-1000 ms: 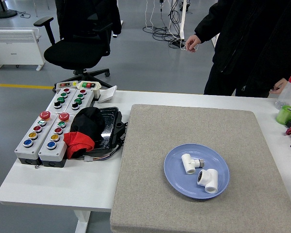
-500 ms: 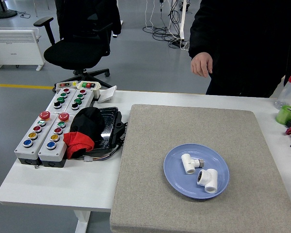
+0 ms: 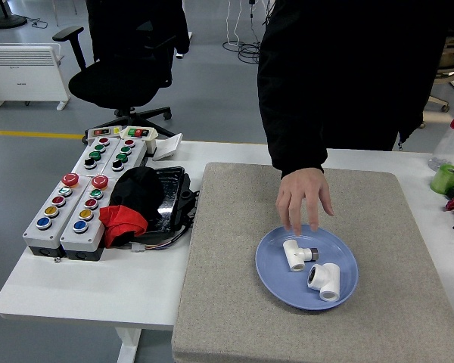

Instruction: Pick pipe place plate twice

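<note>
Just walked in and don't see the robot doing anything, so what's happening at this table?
No robot arm is in view. A person at the far side of the table reaches down with one hand, fingers spread just above the blue plate on the grey mat. Two white pipe fittings lie on the plate; the hand hovers over the nearer-to-it one without gripping it. A button control box sits at the left.
</note>
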